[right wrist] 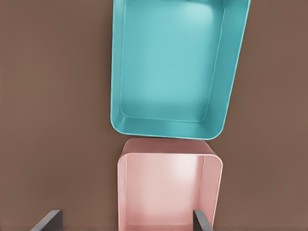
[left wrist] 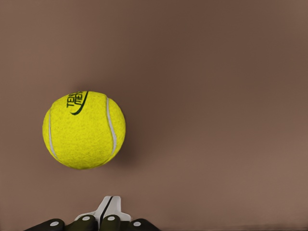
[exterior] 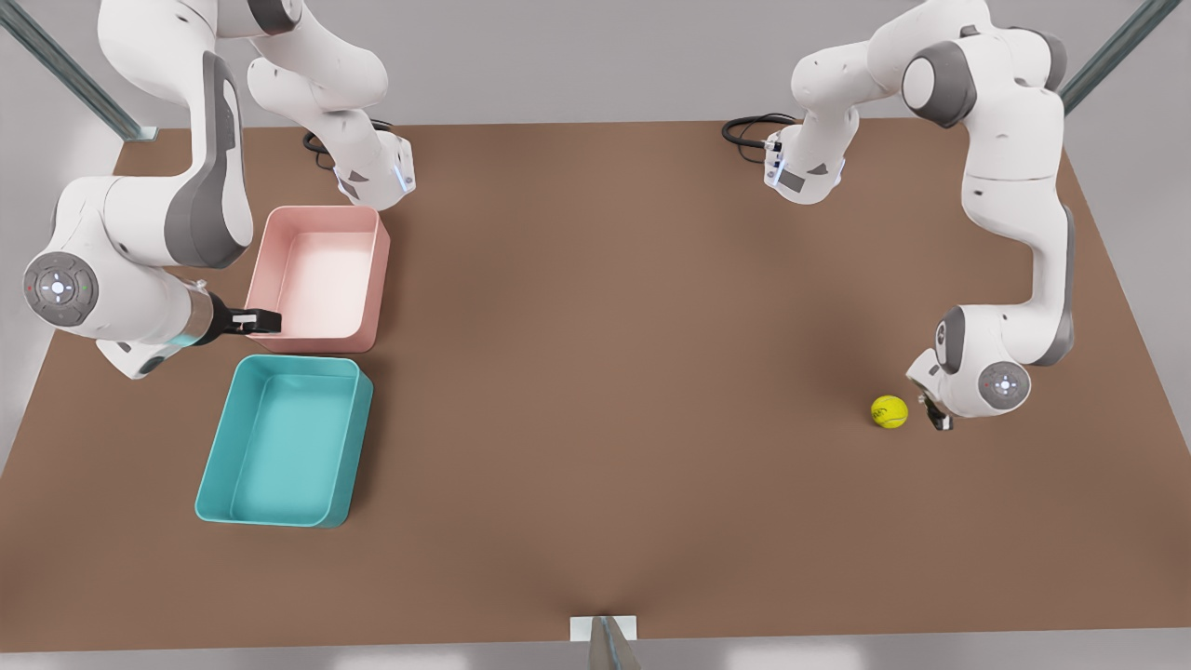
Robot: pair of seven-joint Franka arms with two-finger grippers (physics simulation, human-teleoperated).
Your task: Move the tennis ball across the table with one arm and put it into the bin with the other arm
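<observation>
tennis ball (exterior: 889,411) sits on the bare brown bench (exterior: 614,372) at about four o'clock in the front view, touching nothing. the left claw (exterior: 938,416) is low just beside it, on the three o'clock side, apart from it. in the left wrist view the ball (left wrist: 84,130) lies ahead of the two fingertips (left wrist: 108,207), which are pressed together, so this claw is closed and holds nothing.

closed like that, it looks set to push or roll the ball rather than pick it up. the push should go through the ball's middle and aim toward nine o'clock, where the bin (exterior: 284,442) lies well apart. an off-centre touch would send the ball curving away, so a slow, low, steady contact seems best.

the right claw (exterior: 256,321) waits over the near edge of the pink tray (exterior: 321,279), just at twelve o'clock of the bin; its fingers (right wrist: 45,221) are spread open and empty.
</observation>
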